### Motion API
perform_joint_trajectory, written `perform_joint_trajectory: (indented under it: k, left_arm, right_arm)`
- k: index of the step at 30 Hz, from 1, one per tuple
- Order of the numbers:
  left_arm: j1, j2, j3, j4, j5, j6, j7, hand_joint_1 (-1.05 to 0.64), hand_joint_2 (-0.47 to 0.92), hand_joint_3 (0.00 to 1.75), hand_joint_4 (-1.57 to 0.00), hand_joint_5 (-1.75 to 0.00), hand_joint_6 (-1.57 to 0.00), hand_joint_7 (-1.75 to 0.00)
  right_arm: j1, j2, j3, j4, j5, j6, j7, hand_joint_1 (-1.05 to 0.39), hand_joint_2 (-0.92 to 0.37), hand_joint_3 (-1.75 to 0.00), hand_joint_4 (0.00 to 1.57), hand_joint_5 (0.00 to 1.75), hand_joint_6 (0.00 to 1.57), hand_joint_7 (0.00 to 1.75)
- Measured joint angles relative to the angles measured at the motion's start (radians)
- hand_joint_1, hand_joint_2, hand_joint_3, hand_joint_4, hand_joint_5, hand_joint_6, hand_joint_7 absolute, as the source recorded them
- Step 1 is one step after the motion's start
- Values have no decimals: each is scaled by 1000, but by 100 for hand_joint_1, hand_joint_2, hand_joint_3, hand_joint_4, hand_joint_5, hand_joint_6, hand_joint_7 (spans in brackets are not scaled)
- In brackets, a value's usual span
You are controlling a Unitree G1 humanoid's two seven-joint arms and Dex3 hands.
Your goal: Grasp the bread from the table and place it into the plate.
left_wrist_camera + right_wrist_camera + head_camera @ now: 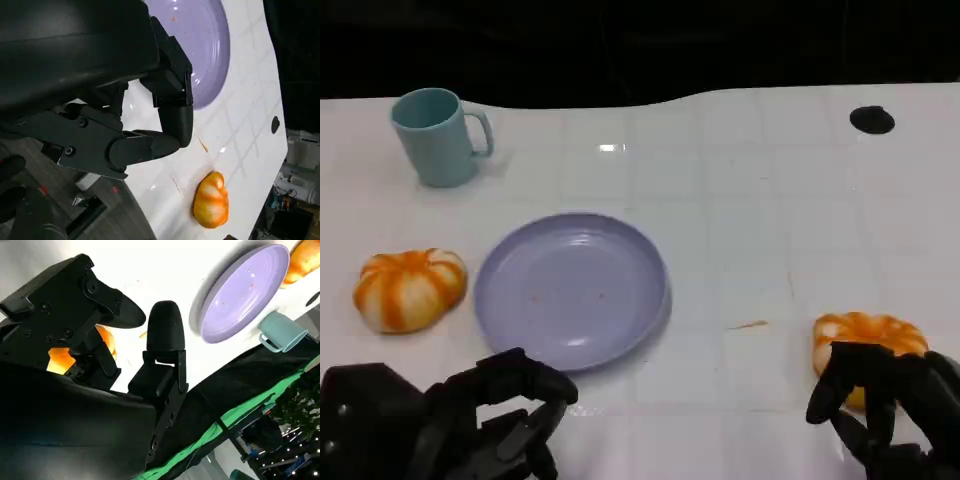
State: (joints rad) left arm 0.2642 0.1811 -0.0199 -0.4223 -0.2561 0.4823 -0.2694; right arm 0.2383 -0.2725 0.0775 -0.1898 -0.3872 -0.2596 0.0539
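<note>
White tiled counter point(740, 200) with black backdrop behind; head view first: we see two bread rolls, one bread point(868, 338) at the near right, just beyond the right hand point(890, 405), whose fingers drape over its near edge, and a second roll point(409, 288) far left beside the plate point(570, 290). Left hand point(470, 420) sits near the plate's front rim, fingers curled in loosely, holding nothing. Teal mug point(440, 135) at back left. We judge the right hand is the nearer one; the bread lies directly ahead of it, long axis running left-right, plate well off to its left. Left wrist view: left hand point(150, 125) hovers over the counter by the plate point(210, 50), empty, the right-side bread point(212, 200) well apart. Right wrist view: right hand point(125, 340) near the orange bread point(62, 357), fingers together; we cannot tell if it grips yet. Plate point(245, 290) lies beyond.
</note>
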Motion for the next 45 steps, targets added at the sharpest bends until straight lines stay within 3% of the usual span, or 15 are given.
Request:
perform_joint_trajectory:
  k: [24,31,33,36,39,42,45]
  left_arm:
    - [0,0,2,0,1,-7,0,-35,88,55,-67,-175,-63,-133]
    - [0,12,0,2,13,-35,-5,-36,88,55,-67,-175,-62,-133]
    - [0,16,0,7,13,-41,-6,-36,88,55,-67,-175,-62,-133]
    - [0,16,1,13,10,-41,-6,-36,87,55,-67,-175,-62,-133]
    - [0,16,1,13,8,-40,-6,-35,88,55,-67,-175,-62,-133]
    - [0,16,1,13,8,-38,-6,-35,88,55,-67,-175,-62,-133]
    - [0,16,2,12,4,-29,-6,-35,88,55,-67,-175,-62,-133]
  right_arm:
    - [1,1,-3,-16,3,1,0,-9,-34,-126,93,175,82,131]
    - [5,2,-9,-44,5,23,-5,-7,-35,-109,79,173,80,110]
    - [8,4,-12,-56,-1,26,-12,-8,-35,-107,76,166,81,103]
    - [9,5,-16,-72,-33,29,-36,-15,-32,-104,72,140,81,88]
    - [9,-1,-21,-94,-123,36,-64,-24,-32,-101,68,122,77,73]
    - [7,-23,-23,-118,-214,52,-69,-27,-40,-78,63,93,74,47]
    - [8,-52,-23,-157,-282,84,-50,-27,-50,-55,58,78,75,22]
